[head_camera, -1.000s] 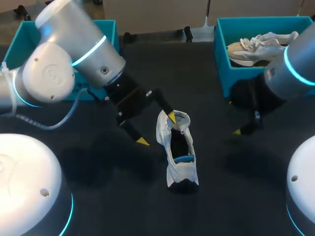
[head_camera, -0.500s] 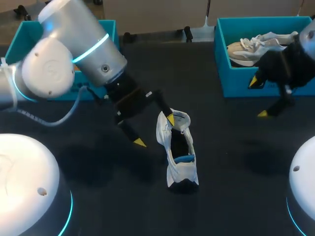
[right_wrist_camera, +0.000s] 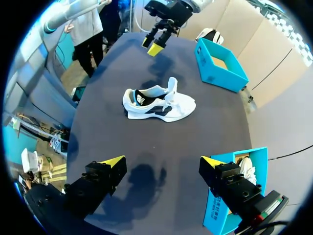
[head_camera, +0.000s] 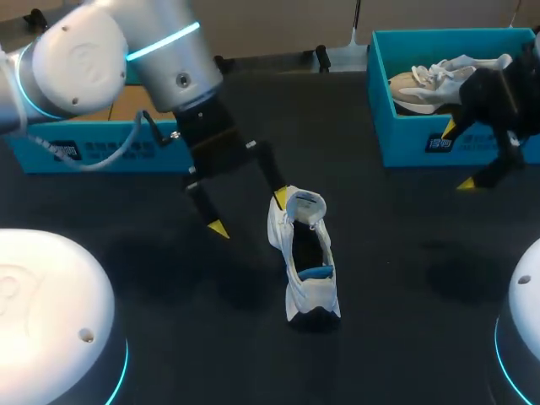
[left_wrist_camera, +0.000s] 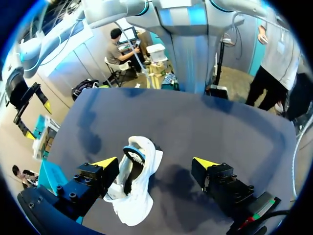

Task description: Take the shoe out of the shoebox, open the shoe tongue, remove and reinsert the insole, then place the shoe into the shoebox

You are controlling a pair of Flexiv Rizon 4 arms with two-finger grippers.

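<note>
Tabletop [head_camera: 211, 354], dark, lay under both my arms. At its middle the white shoe [head_camera: 304, 257] stood on its sole, long axis running away from me, heel near, toe far. My left gripper [head_camera: 249, 213] hung wide open and empty, one tip just beside the raised tongue. Farther off, my right gripper [head_camera: 456, 156], equally spread and empty, hung by the right box [head_camera: 405, 143]. Only its wrist view showed the shoe side-on.

table [head_camera: 396, 278]: dark | beige shoe [head_camera: 419, 88]: in right teal box [head_camera: 405, 142]
</note>
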